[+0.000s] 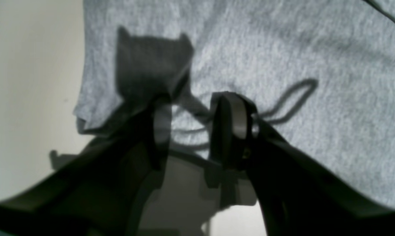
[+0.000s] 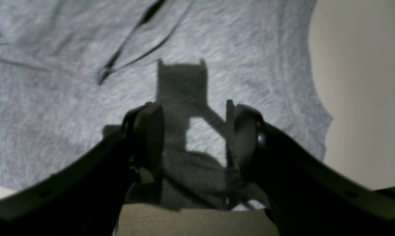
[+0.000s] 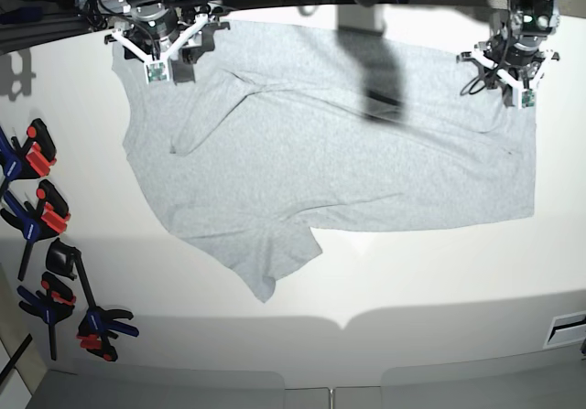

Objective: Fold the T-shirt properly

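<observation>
The light grey T-shirt point(image 3: 348, 162) lies spread on the white table point(image 3: 439, 281), plain side up, with one sleeve point(image 3: 275, 263) pointing toward the front. My right gripper point(image 3: 157, 59) hangs over the shirt's back left corner. In its wrist view it point(image 2: 197, 131) is open, grey cloth point(image 2: 69, 108) showing between the fingers. My left gripper point(image 3: 513, 78) is over the back right corner. Its jaws point(image 1: 195, 121) stand apart just above the shirt's edge point(image 1: 86, 111), with nothing between them.
Several blue, orange and black clamps point(image 3: 41, 217) lie along the table's left edge. A raised crease point(image 3: 215, 107) runs across the shirt near the right gripper. A dark shadow point(image 3: 380, 75) falls on the shirt's back middle. A vent point(image 3: 568, 328) sits at the front right.
</observation>
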